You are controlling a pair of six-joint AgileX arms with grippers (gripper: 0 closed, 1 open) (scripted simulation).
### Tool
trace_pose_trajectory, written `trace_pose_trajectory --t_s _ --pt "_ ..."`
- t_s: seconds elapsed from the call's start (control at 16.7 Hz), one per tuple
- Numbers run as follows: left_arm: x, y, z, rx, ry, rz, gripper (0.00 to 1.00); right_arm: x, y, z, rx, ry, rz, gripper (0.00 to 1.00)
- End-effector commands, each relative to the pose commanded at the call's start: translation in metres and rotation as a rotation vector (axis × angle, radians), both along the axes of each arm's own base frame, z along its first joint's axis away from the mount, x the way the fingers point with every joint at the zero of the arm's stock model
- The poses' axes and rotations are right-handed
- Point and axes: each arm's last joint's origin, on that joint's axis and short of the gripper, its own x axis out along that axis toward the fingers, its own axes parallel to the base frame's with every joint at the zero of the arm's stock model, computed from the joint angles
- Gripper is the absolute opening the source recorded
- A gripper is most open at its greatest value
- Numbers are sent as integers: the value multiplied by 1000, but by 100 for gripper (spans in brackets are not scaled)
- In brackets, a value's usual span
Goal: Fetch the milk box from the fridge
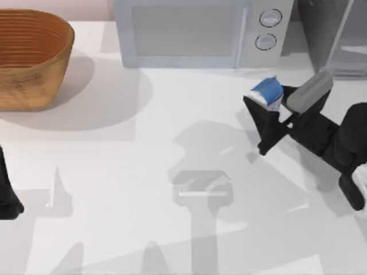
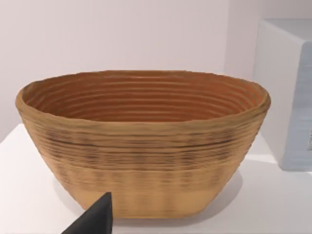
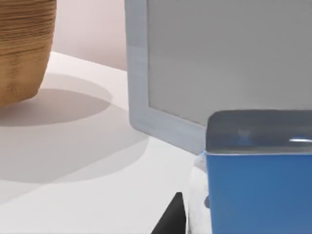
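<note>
The right gripper (image 1: 268, 109) fingers are clamping the milk box (image 1: 268, 91), holding it over the table (image 1: 143, 172) between microwave (image 1: 189, 31) and fridge (image 1: 335, 34). Extraction is appearing complete; set-down is remaining. The left gripper (image 1: 8, 200) is idling at the left edge, finger state indeterminate.

Wicker basket (image 1: 28, 57) upright at table's (image 1: 143, 172) far left. Pale-blue microwave (image 1: 195, 31) at far edge, middle, door shut, two round knobs (image 1: 269, 18) on its right.
</note>
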Motion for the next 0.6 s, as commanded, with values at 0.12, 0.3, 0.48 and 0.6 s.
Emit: trace_pose_trajectory --t_s 0.12,0.3,0.48,0.6 --pt "0 0 0 0 0 0 100 3 3 -3 -3 4 1 0" --pt "0 0 0 0 0 0 100 20 18 -11 -5 1 0 0" --pt "0 0 0 0 0 0 100 40 38 -17 0 -9 5 0" --pt "0 0 0 0 0 0 100 44 45 -20 -1 -5 6 0"
